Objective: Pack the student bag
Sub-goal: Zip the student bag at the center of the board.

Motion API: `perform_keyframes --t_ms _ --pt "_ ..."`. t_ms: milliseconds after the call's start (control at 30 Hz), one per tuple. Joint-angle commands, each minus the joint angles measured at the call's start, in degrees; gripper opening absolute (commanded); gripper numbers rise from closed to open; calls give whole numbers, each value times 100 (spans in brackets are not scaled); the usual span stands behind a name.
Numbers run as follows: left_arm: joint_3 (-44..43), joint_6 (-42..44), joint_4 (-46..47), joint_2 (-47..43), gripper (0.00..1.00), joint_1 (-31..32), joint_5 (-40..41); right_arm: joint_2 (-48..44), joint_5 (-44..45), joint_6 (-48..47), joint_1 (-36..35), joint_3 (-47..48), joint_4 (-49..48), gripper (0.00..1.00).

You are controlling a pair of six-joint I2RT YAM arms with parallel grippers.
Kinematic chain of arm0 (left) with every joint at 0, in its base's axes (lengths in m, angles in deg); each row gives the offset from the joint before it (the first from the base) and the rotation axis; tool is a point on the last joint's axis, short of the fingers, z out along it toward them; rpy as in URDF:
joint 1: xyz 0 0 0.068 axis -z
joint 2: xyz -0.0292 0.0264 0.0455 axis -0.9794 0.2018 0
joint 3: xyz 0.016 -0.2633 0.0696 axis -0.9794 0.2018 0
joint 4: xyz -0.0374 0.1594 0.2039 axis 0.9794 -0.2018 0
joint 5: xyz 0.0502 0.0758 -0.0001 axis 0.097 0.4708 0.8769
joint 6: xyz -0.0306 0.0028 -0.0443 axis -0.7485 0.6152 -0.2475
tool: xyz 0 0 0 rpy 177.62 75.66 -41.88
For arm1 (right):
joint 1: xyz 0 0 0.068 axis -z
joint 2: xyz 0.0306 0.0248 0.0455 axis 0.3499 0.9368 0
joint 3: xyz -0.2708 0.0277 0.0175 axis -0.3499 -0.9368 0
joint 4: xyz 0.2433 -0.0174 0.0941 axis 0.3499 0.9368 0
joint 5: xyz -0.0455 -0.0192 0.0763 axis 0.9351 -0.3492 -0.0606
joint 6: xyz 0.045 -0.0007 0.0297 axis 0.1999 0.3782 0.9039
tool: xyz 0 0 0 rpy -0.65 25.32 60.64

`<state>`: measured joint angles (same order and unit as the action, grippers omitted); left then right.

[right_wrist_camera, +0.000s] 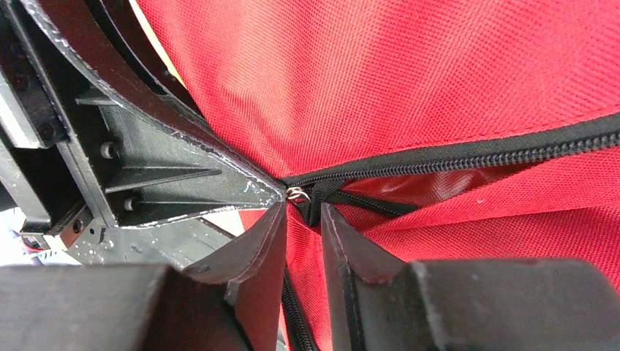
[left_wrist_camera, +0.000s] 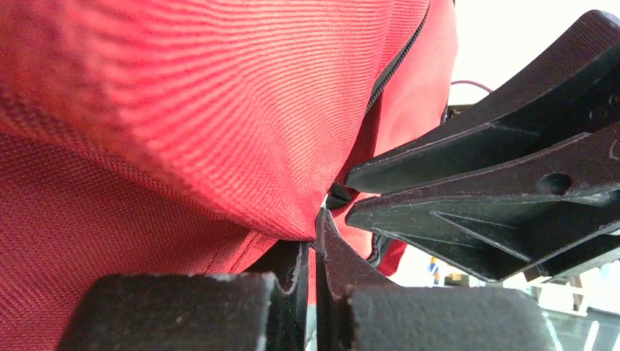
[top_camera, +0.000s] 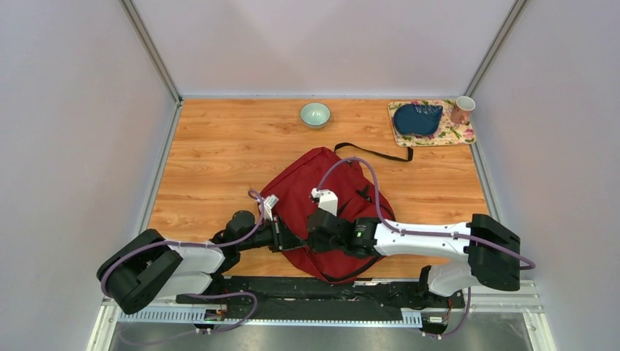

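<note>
The student bag (top_camera: 322, 183), a dark red backpack, lies in the middle of the table. Both grippers meet at its near left corner. My left gripper (top_camera: 289, 240) is shut on a fold of the red fabric (left_wrist_camera: 183, 110), with a thin strip of cloth pinched between its fingers (left_wrist_camera: 316, 234). My right gripper (top_camera: 311, 238) faces it, fingertips almost touching. In the right wrist view its jaws (right_wrist_camera: 303, 219) stand slightly apart at the end of the black zipper (right_wrist_camera: 475, 157). The zipper pull (right_wrist_camera: 311, 201) sits at their tips. The bag's inside is hidden.
A teal bowl (top_camera: 315, 114) stands at the back centre. At the back right a floral mat (top_camera: 453, 135) carries a dark blue pouch (top_camera: 417, 118) and a cup (top_camera: 462, 109). A black strap (top_camera: 373, 152) trails behind the bag. Walls close in on three sides.
</note>
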<state>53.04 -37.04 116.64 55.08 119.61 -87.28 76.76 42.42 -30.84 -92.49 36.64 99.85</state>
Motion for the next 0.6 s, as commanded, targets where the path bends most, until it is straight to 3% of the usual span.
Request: perform_keyframes --t_ms 0,133,367,567 --pt "-57 702 -301 -339 0 93 -372 57 -133 -131 20 38 23 31" --pt "-49 965 -459 -533 0 93 -223 57 -299 -192 20 -32 15 36" --pt "-40 1036 -275 -647 0 84 -205 346 -598 -280 20 -94 -38 36" --pt "118 755 339 -726 0 93 -249 514 -519 -201 20 -59 -3 25"
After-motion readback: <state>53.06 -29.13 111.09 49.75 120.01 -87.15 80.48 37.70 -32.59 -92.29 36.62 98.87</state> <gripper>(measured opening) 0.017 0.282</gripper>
